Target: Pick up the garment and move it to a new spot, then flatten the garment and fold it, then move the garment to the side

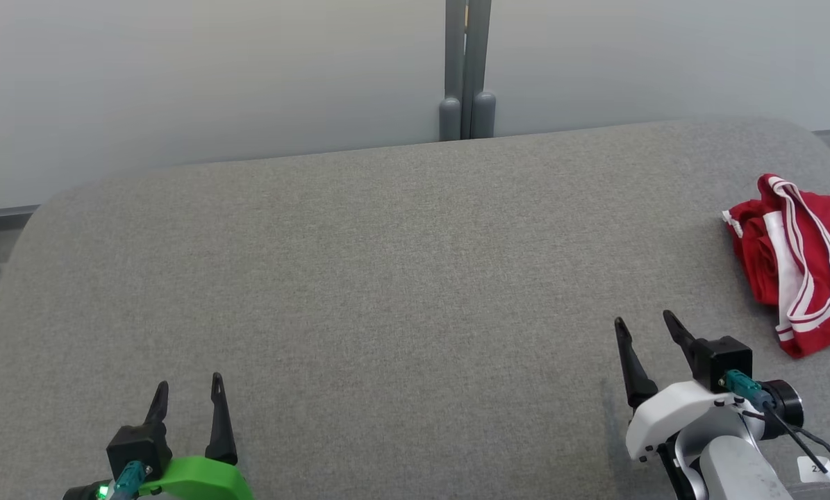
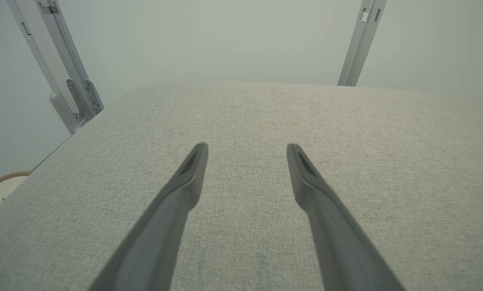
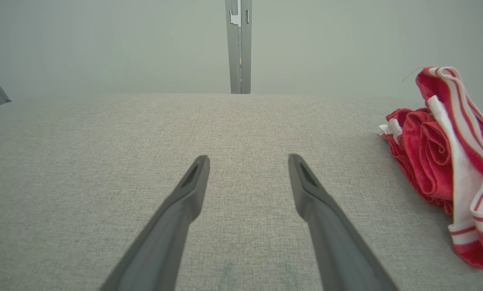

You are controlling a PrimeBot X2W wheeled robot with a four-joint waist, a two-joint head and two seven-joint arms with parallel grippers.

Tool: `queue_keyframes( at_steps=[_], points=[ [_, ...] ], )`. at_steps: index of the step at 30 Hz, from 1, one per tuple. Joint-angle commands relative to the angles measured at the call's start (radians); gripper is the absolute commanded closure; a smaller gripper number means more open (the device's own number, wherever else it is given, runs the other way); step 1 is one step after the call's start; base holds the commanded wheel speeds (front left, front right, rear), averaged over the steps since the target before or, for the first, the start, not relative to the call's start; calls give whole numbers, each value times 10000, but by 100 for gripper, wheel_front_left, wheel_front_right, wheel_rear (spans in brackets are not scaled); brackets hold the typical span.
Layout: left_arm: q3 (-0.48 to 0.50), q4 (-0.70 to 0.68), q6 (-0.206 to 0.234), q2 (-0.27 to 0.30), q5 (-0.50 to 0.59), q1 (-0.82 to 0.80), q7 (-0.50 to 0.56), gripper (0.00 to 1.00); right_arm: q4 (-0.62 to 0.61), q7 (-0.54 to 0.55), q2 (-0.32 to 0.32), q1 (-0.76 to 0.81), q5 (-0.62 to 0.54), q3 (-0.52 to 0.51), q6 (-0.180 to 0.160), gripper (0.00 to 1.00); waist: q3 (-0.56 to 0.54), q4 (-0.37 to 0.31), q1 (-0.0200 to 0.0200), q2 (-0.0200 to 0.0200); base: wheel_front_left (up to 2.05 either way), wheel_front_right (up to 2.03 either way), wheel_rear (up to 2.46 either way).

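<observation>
Folded red garment [image 1: 797, 264] with white stripes at right edge of grey padded surface [image 1: 359, 278] — untouched; right gripper [image 1: 644, 318] near it, jaws spread wide, empty — left gripper [image 1: 189, 380] well apart at lower left, jaws spread too, empty.

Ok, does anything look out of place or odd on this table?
Only the garment: it lies folded in a loose bundle by the right edge of the table, stripes twisted, not spread flat. Nothing looks spilled or damaged.
</observation>
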Motion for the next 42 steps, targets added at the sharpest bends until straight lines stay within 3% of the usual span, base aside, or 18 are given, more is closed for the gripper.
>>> queue_keyframes(
  at_steps=[1,10,42],
  points=[
    [37,61,-84,40,0,61,-2,0,68,-19,21,108,-139,-18,-13,0,-3,-23,1,0,0,0,0],
    [-58,360,-312,40,-132,11,-2,0,229,-21,66,140,-246,-38,-13,0,-5,-80,1,0,0,0,0],
    [-86,459,-427,9,-174,-134,1,0,277,-2,75,-94,-136,107,-1,0,99,-87,1,0,0,0,0]
  ],
)
